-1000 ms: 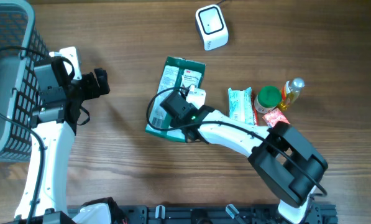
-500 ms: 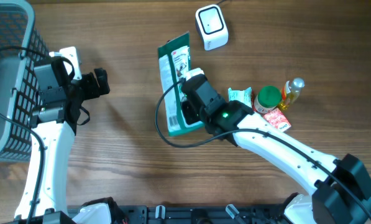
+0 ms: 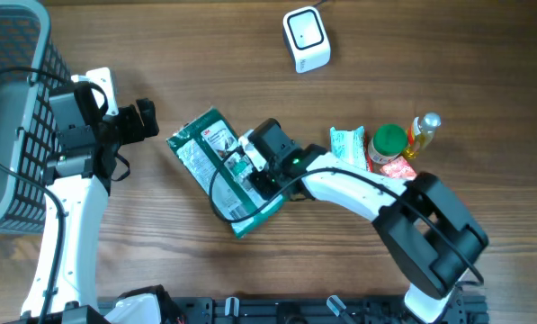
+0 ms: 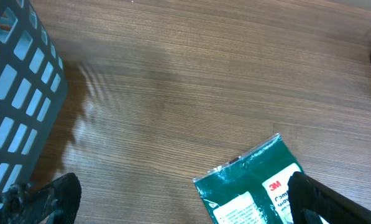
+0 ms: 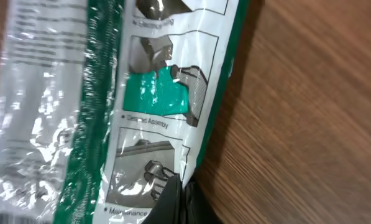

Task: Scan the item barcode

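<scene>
A green plastic packet (image 3: 205, 155) with white printed labels lies slanted at the middle of the table. My right gripper (image 3: 244, 171) is shut on its edge. In the right wrist view the black fingertips (image 5: 176, 200) pinch the packet's (image 5: 141, 93) white-bordered rim just above the wood. The white barcode scanner (image 3: 306, 39) stands at the far middle, well apart from the packet. At the left my left gripper (image 3: 140, 120) hangs open with nothing in it. Its wrist view shows the packet's corner (image 4: 250, 193) between its spread fingers (image 4: 54, 198).
A grey mesh basket (image 3: 7, 117) fills the far left and shows as its wall (image 4: 14, 93) in the left wrist view. Right of the packet sit a pale green pouch (image 3: 346, 144), a green-lidded jar (image 3: 388, 141), a small yellow bottle (image 3: 423, 130) and a red-and-white sachet (image 3: 399, 171).
A second ago the packet lay mid-table. Half a second ago my right gripper held it up near the scanner; now it is swung down and to the left. The left arm is unmoved.
</scene>
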{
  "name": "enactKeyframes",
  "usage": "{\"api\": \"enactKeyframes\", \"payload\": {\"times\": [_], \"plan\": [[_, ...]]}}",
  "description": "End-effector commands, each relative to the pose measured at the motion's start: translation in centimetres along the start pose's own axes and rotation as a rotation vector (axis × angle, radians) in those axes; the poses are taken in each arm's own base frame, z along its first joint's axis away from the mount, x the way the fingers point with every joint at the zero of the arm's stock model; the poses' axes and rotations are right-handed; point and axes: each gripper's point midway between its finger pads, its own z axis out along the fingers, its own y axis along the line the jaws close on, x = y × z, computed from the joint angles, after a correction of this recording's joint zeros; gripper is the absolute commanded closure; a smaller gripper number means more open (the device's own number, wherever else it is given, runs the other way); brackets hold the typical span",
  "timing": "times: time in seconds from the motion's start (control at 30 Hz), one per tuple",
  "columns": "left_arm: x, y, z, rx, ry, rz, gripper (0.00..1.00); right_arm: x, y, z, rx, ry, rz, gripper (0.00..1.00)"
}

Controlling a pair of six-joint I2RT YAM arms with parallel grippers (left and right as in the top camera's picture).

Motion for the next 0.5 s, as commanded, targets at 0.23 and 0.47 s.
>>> {"api": "enactKeyframes", "payload": {"times": [0.23, 0.47], "plan": [[-0.3, 0.1, 0.0, 0.001, -0.007, 0.005, 0.0, -1.3, 0.9, -2.9, -0.142, 0.038, 0.225, 0.38], [-0.3, 0.1, 0.0, 0.001, -0.007, 0.005, 0.0, 1.4, 1.8, 1.5, -0.062, 0.13, 0.171, 0.3]]}}
